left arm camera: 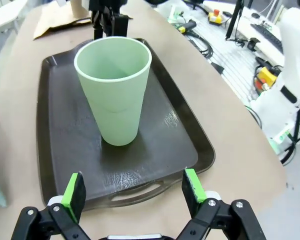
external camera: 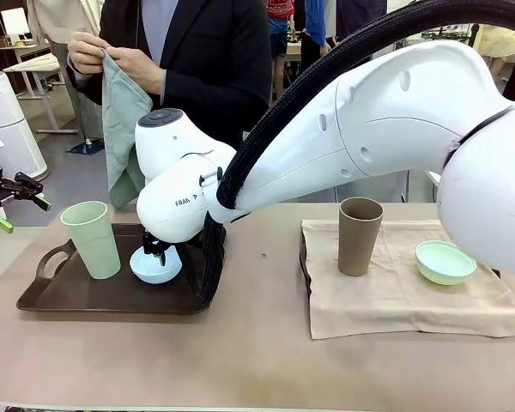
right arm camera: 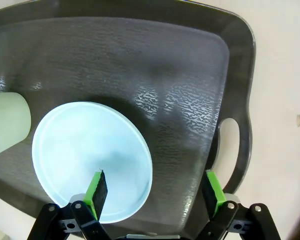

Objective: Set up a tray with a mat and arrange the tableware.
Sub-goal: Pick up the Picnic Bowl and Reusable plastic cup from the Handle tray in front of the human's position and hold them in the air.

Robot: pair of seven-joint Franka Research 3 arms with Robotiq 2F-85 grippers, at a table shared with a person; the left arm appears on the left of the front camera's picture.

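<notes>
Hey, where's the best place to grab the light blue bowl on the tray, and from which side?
Pinch the rim from straight above, one finger inside, one outside. The light blue bowl sits upright and low on the tray, so its sides likely offer little wall. Use the rim away from the pale green tumbler, where the open right gripper hangs.

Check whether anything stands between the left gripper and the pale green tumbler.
Nothing visible does: only the tray, its near rim and bare table, lies between the open left gripper and the pale green tumbler.
</notes>
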